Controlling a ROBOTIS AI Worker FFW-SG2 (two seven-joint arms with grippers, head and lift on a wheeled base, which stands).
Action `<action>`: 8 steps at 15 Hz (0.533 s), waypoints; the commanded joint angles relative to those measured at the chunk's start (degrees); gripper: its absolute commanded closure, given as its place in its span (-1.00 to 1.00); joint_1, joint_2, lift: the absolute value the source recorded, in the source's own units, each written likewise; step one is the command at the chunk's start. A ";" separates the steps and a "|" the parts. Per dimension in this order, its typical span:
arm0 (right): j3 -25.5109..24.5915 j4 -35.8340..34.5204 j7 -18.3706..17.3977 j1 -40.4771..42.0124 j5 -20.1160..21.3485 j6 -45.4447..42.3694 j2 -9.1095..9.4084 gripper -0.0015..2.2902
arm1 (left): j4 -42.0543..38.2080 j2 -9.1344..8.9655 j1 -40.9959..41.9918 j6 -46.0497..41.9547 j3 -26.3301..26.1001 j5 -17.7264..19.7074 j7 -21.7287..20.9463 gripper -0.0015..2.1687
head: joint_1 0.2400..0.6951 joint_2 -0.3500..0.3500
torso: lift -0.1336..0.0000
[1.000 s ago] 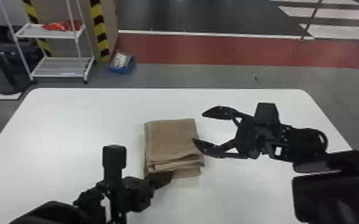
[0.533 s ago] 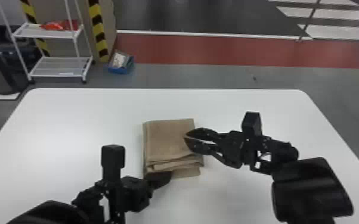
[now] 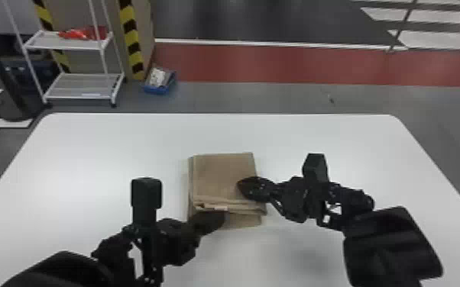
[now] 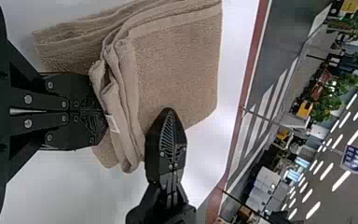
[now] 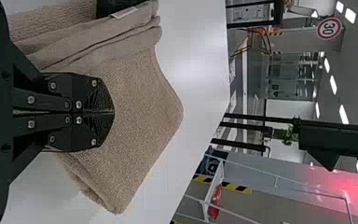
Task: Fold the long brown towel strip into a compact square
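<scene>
Several layers of brown towel [image 3: 217, 173] are stacked in a compact, roughly square bundle, set down on the white table [image 3: 107, 152] between the two arms. The bundle's near side is made up of thick, slightly uneven folds, by which a small white label [image 4: 112, 123] is carried, and a lower layer is left jutting out beneath them toward the robot. At that near side the left gripper [image 3: 223, 218] is held low, its fingers brought together and its tips set against the folded edge — whether any cloth is pinched between them cannot be told. The right gripper [image 3: 242, 186] is reached in from the right and placed over the top layer, near the right edge; its fingers are also drawn together, with no cloth seen between them. Whether the top layer is pressed by them cannot be made out. Beyond the table, a white wire shelf [image 3: 84, 91] is stood on the grey floor at the left — a red item [image 3: 82, 34] is held on its upper level — and a blue bin [image 3: 156, 90] is set beside it.
</scene>
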 commanded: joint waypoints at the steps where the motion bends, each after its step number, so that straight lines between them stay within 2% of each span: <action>1: -0.04 1.04 -0.45 -0.66 0.28 0.22 -0.04 0.71 | -5.57 0.38 1.52 1.62 1.78 0.20 -0.02 0.65 | 1.00 -0.17 | -0.86; 5: -0.04 2.71 -0.80 -1.81 0.37 -0.31 -0.04 0.71 | -15.94 1.88 5.91 4.79 6.44 1.08 -0.28 0.65 | 1.00 -0.15 | -0.86; 8: -1.62 1.83 -0.89 -1.01 -1.03 -1.19 0.05 0.71 | -18.75 1.88 7.58 2.85 9.69 1.08 0.95 0.64 | 1.00 -0.07 | -0.86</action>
